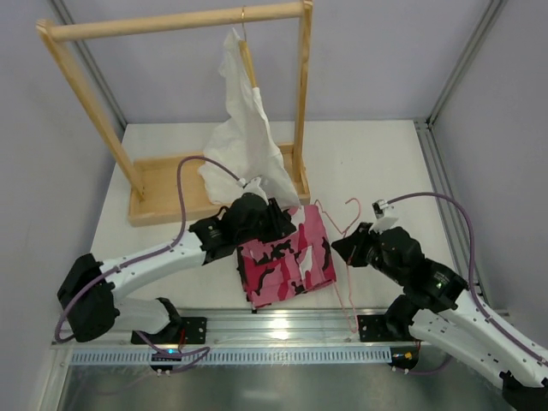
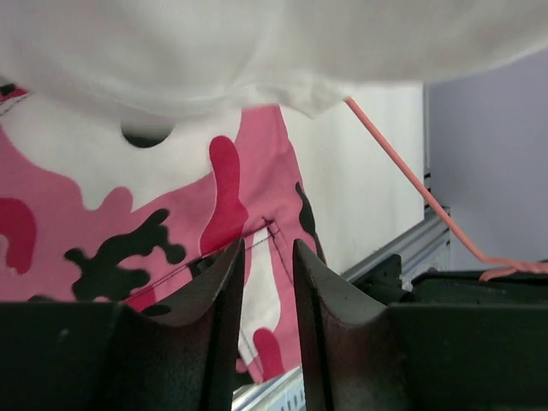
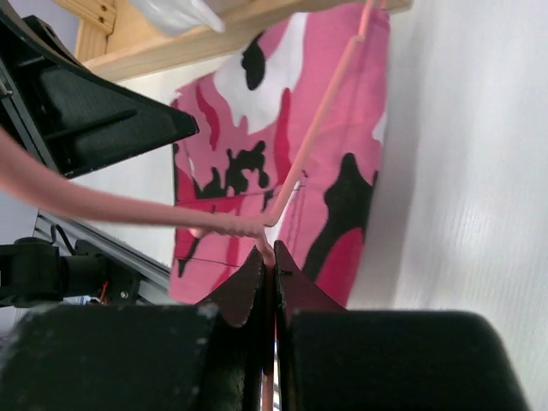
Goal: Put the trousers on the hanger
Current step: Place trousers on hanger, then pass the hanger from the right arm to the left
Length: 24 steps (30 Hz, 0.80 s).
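The trousers, printed in pink, white and black camouflage, are seen folded into a rough rectangle and laid flat on the white table, near its front edge and between the two arms. The hanger, made of thin pink wire, is held in the air just beside the trousers on their right. One of its wires is crossed over the right edge of the cloth, and its hook is pointed toward the back of the table.

The hanger wire is clamped between the closed fingers of the right gripper, close to the twisted neck below the hook. The left gripper is held above the far part of the trousers. Its fingers are parted by a narrow gap, and nothing is held in that gap; only camouflage cloth is seen beyond it.

Behind the trousers, a wooden rack is stood on a shallow wooden base at the back left of the table. A plain white garment is hung from the top rail on a tan wooden hanger. Its lower edge is draped down to the left gripper, and in the left wrist view the white cloth is spread across the top of the picture.
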Available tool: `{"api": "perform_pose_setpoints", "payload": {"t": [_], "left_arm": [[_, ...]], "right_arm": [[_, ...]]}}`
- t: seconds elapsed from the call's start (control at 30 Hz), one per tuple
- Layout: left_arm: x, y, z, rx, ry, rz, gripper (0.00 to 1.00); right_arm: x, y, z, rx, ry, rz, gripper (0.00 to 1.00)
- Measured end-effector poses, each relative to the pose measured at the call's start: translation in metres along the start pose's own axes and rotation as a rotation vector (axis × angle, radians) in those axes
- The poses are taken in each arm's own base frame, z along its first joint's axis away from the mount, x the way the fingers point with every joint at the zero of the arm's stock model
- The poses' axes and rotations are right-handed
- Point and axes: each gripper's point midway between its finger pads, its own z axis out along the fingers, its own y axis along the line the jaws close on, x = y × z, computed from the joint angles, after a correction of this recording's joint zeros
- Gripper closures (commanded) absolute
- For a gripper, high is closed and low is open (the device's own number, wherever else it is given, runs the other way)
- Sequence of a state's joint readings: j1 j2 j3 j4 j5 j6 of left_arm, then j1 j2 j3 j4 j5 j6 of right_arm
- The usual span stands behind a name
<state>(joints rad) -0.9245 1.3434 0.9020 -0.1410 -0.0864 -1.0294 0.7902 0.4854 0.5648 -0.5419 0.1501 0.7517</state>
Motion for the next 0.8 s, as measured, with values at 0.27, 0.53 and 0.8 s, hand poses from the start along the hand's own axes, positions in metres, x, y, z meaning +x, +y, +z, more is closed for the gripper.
{"api": "perform_pose_setpoints", "payload": {"t": [0.27,0.53,0.8], "left_arm": [[-0.027,-0.038,-0.063,0.163,-0.081,0.036,0.51],[-0.055,-0.075,-0.106,0.273,-0.150,0.048,0.46],[-0.052,-0.096,-0.130,0.386,-0.111,0.025,0.43]], "right_arm": [[-0.024,0.031,-0.010,-0.068,-0.001,-0.062,0.96],[-0.041,0.077,-0.027,-0.248,0.004,-0.088,0.96],[-0.046,0.105,-0.036,-0.372,0.008,-0.032,0.96]]}}
